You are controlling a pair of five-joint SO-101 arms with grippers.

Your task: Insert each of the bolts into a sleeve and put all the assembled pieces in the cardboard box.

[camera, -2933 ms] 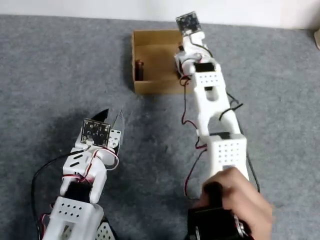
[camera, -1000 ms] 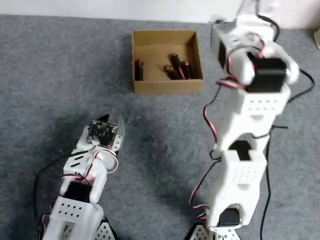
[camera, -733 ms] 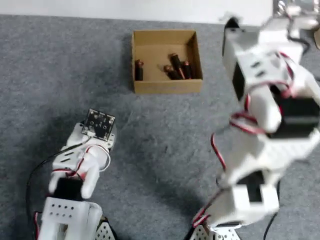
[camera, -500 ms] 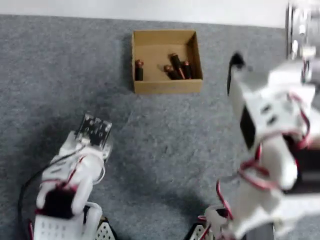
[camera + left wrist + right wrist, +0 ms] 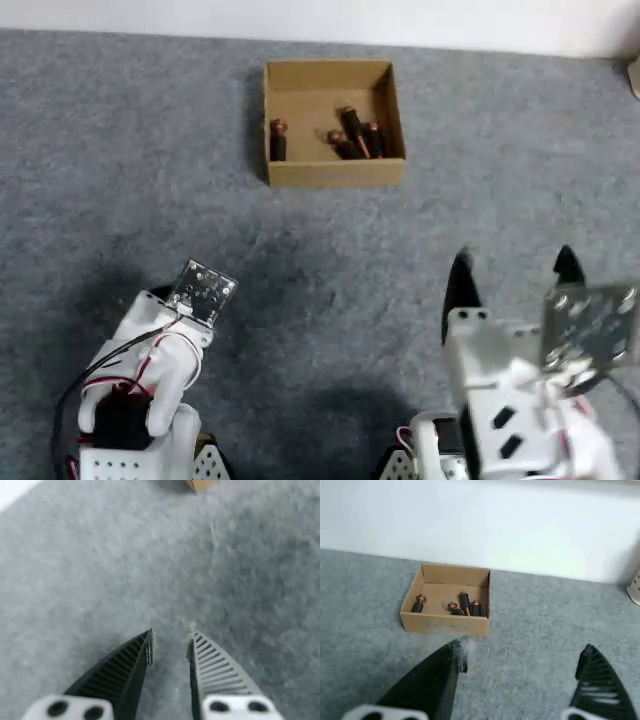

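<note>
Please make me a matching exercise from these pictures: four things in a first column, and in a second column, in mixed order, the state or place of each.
Column one
1. cardboard box
2. left gripper
3. right gripper
4. single assembled piece

Column two
A. open wide, empty
B. lies in the box apart from the other three pieces
C. contains four assembled pieces
D. open only a little, empty

Pairs: 1-C, 2-D, 3-A, 4-B

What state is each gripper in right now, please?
Left gripper: open, jaws a little apart, holding nothing.
Right gripper: open wide, holding nothing.
</note>
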